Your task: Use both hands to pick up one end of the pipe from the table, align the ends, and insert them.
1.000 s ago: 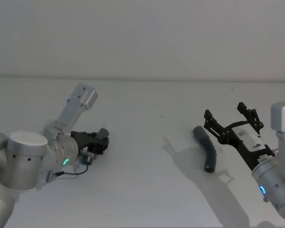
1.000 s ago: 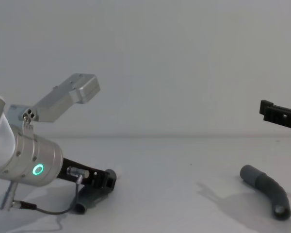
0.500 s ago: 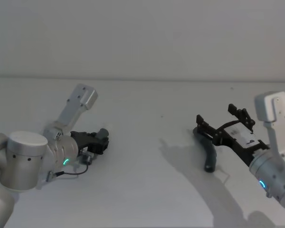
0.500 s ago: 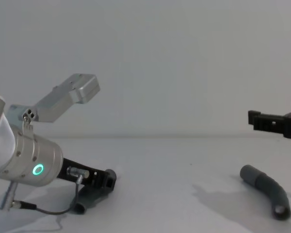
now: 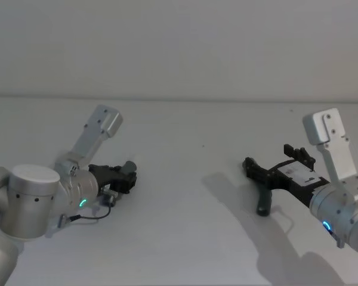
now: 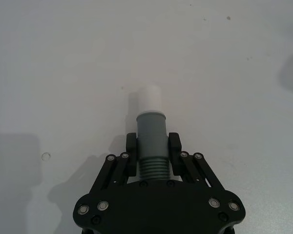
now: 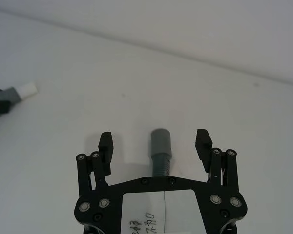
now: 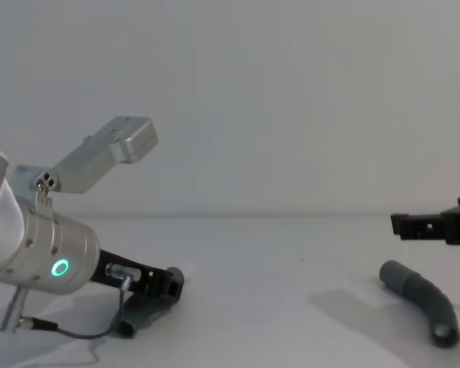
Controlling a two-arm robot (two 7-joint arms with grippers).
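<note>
We see the left gripper (image 5: 124,177) low over the left part of the table (image 5: 185,238), its 2 fingers (image 6: 132,146) clamped narrow on the ribbed neck of the left pipe piece (image 6: 151,141). That piece's whitish spigot (image 6: 149,100) sticks out past the fingertips, pointing away from the wrist. In the chest view the left gripper (image 8: 165,284) slopes down toward the table, and the dark body of the left pipe piece (image 8: 142,310) lies under it on the surface. A thin cable (image 8: 69,331) loops from the silver arm along the table at the near left. On the right, the right gripper (image 5: 271,158) reaches in from the near right with its jaws spread wide and holding nothing. The right wrist view shows 1 finger on each side of the right pipe piece (image 7: 161,146), well apart from it. From the chest view, the right gripper (image 8: 437,218) hangs just above the right pipe piece (image 8: 422,295), which lies bent on the table with an open mouth (image 8: 443,334) at its near end. It seems not to touch the pipe, though we cannot be sure from these angles. The 2 pipe pieces lie well apart, 1 left and 1 right.
</note>
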